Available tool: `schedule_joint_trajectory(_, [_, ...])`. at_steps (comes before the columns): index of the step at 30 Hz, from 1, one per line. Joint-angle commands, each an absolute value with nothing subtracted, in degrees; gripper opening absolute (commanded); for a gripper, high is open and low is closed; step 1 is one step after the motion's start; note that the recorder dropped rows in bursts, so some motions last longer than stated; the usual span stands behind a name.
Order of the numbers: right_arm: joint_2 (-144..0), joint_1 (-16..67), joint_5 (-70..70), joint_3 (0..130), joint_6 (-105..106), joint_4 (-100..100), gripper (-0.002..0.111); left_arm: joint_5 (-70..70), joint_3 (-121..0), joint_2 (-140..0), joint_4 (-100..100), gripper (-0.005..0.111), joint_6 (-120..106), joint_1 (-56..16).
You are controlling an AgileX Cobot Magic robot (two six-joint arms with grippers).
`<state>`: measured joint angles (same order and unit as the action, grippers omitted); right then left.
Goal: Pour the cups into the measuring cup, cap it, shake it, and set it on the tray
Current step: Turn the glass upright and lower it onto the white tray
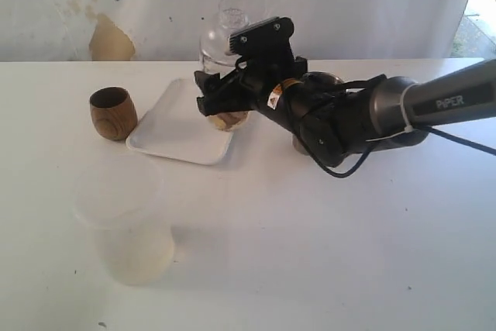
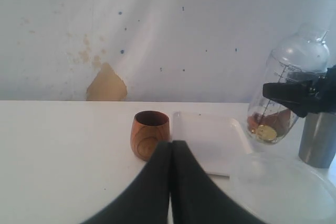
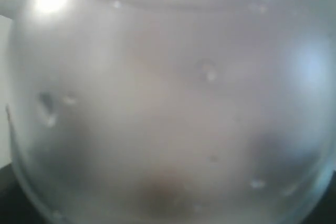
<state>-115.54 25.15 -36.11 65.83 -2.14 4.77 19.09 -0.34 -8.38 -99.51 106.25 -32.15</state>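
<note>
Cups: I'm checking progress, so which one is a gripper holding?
The tall clear measuring cup, domed cap on, gripped by the right gripper. The wooden cup, steel tumbler and frosted jug stand free.

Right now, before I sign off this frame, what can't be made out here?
- Right wrist view: the measuring cup fills the frame as a blur; little else shows.
- Exterior view: the right gripper covers the cup's middle.
- Left wrist view: the steel tumbler is cut by the frame edge, its top behind the gripper; contents unseen.
</note>
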Motion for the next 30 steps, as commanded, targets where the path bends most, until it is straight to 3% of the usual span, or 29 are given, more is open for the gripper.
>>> schedule_joint_trajectory(1, [-119.74,24.49,-33.05,71.65,-11.18,12.54,0.0,19.14,0.0,-8.34,-99.95,0.0,106.17,-32.16])
schedule_joint_trajectory(5, [-121.79,24.49,-28.29,74.73,-12.5,12.67,0.0,19.14,0.0,-8.34,-99.95,0.0,106.17,-32.16])
schedule_joint_trajectory(11, [-122.41,24.59,-35.15,74.77,-19.83,19.22,0.0,19.14,0.0,-8.34,-99.95,0.0,106.17,-32.16])
schedule_joint_trajectory(30, [-125.38,24.94,-32.99,79.1,-26.12,31.28,0.0,19.14,0.0,-8.34,-99.95,0.0,106.17,-32.16])
